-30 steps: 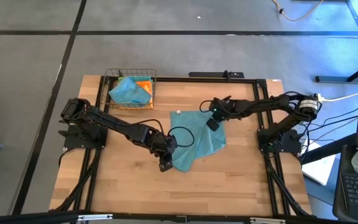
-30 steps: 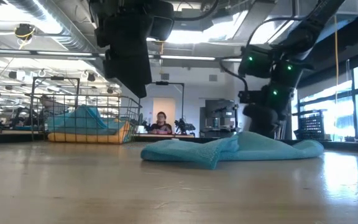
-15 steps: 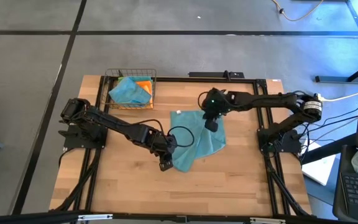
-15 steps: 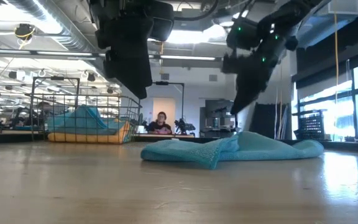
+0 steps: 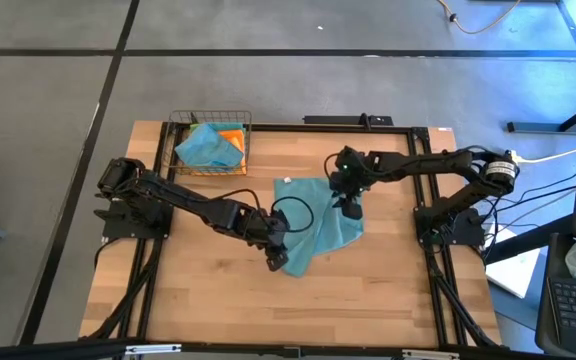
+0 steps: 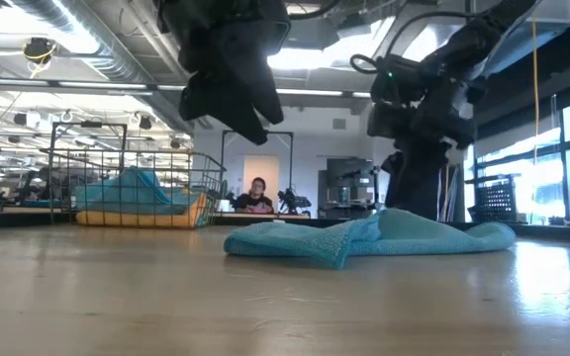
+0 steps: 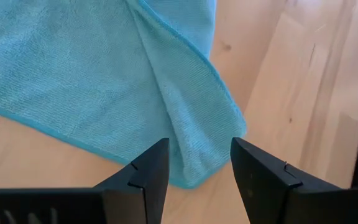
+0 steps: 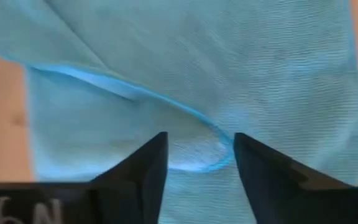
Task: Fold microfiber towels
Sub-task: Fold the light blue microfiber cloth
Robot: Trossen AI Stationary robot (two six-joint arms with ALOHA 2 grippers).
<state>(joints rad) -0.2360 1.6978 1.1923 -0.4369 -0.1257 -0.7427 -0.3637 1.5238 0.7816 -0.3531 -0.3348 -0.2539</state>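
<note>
Near field: the bare wooden counter [image 5: 208, 290] in front of me carries nothing. I hold the left pincer [image 5: 274, 261] over the near-left corner of the limp teal microfiber towel [image 5: 318, 222], which lies rumpled at the middle of the counter. In the left wrist view that pincer [image 7: 199, 167] stands released, its fingers [image 7: 148, 171] spread to either side of the towel's near corner [image 7: 194, 177] where a folded ridge runs down to the hem; nothing is gripped.

Middle field: the right pincer [image 5: 350, 207] sits low over the right part of the same towel. In the right wrist view it [image 8: 199, 160] is likewise released, fingers apart above a turned-over hem edge [image 8: 213, 140]; I cannot tell whether the tips touch the cloth. The low view shows the towel [image 6: 364, 240] as a humped, uneven layer, not yet a flat fold.

To do this step well, I judge that each pincer should come down squarely on one hem edge and pinch a single layer, not the doubled ridge. I would then lift both sides evenly, so the limp cloth neither twists nor drags, and lay corner on corner.

Far field: a wire basket [image 5: 178, 148] at the far left of the counter holds more cloths, a teal one [image 5: 206, 147] over an orange one [image 5: 232, 138]. A person [image 6: 256, 196] sits in the room beyond.
</note>
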